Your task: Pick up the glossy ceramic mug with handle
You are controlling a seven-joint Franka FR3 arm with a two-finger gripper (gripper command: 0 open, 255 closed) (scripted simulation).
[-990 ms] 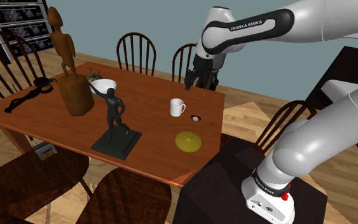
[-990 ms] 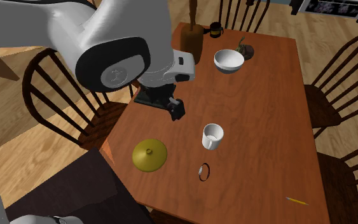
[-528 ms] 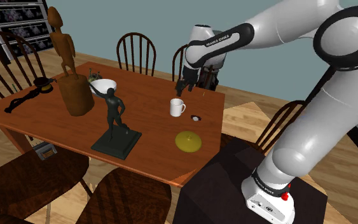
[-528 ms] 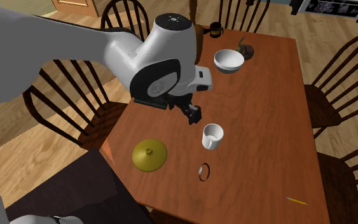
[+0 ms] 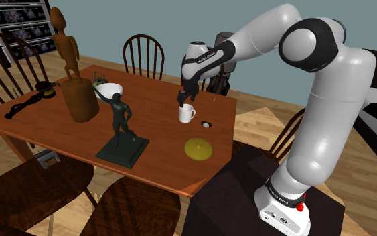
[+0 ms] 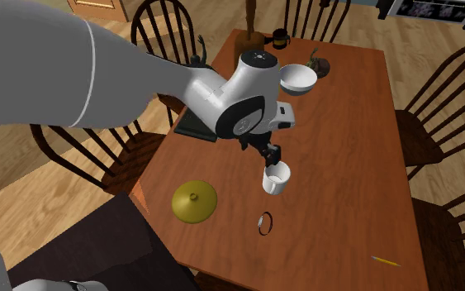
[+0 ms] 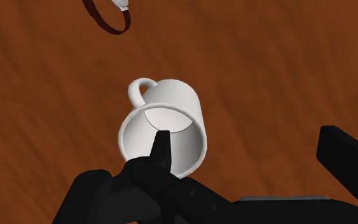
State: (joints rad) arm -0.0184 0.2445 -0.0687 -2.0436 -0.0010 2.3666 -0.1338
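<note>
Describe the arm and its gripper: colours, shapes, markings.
The arm is glossy white, built of rounded tubular segments with dark joints; a dark band near the wrist carries white lettering. Its base bears a red button. The gripper is all black, two-fingered.

1. The shoulder view is bright and even for us. The table (image 5: pixel 53 127) reads the same warm orange-brown from end to end.
2. The white arm (image 5: pixel 317 114) shades softly from pale on top to grey underneath, so we'd say the light comes from above.
3. Cast shadows on the table are really faint, and we can hardly pick them out.
4. The chair seats (image 5: pixel 39 191) at the shoulder view's lower left look much darker than the table.
5. The wrist view is dimmer. The wood there goes deep brown, and the mug (image 7: pixel 171 105) has a grey shaded inner wall against a brighter bottom.
6. The hand (image 7: pixel 250 149) is flat black with barely any detail.
7. Edges are crisp right to the corners, and straight lines stay straight.
</note>
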